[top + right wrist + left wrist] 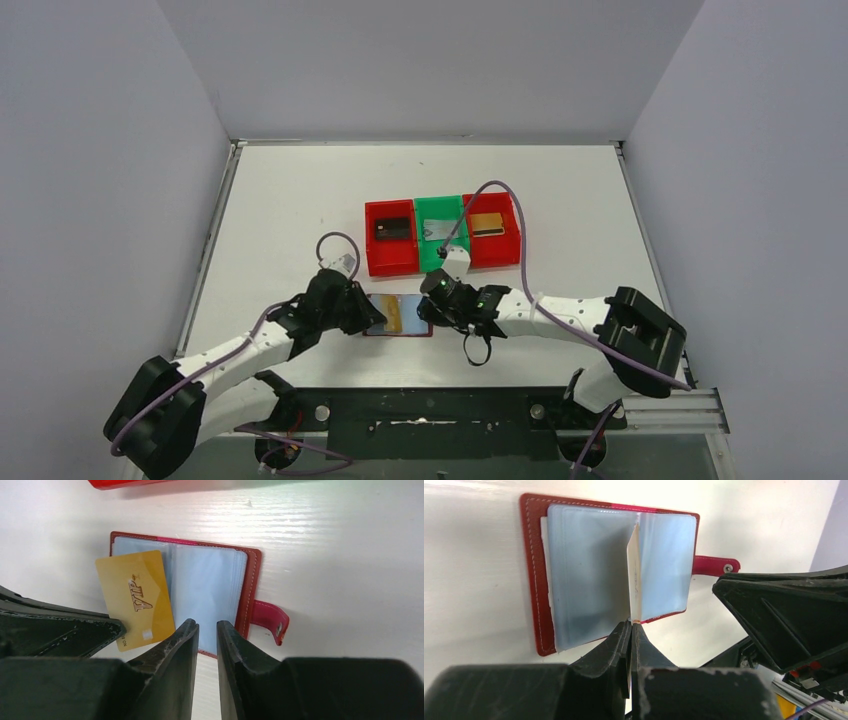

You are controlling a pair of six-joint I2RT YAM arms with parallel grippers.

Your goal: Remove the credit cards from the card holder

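One holder [412,325], dark red, open flat on white table [300,220] between two tools. Pale blue sleeves [205,590] showing, snap tab [267,622] sticking out at right.

Left tool [372,318] pressed together on lower corner of one gold VIP card [135,597], tilted over holder's left page. Cannot tell whether any of it sits in a sleeve.

Right tool [430,310] just above holder's near edge, jaws slightly spread, gripping nothing.

Behind holder, three bins in a touching row: left red bin [391,268], green bin [432,205], right red bin [495,260]. One card in each: dark card [393,228], grey card [440,230], gold card [488,223]. Four cards in all.
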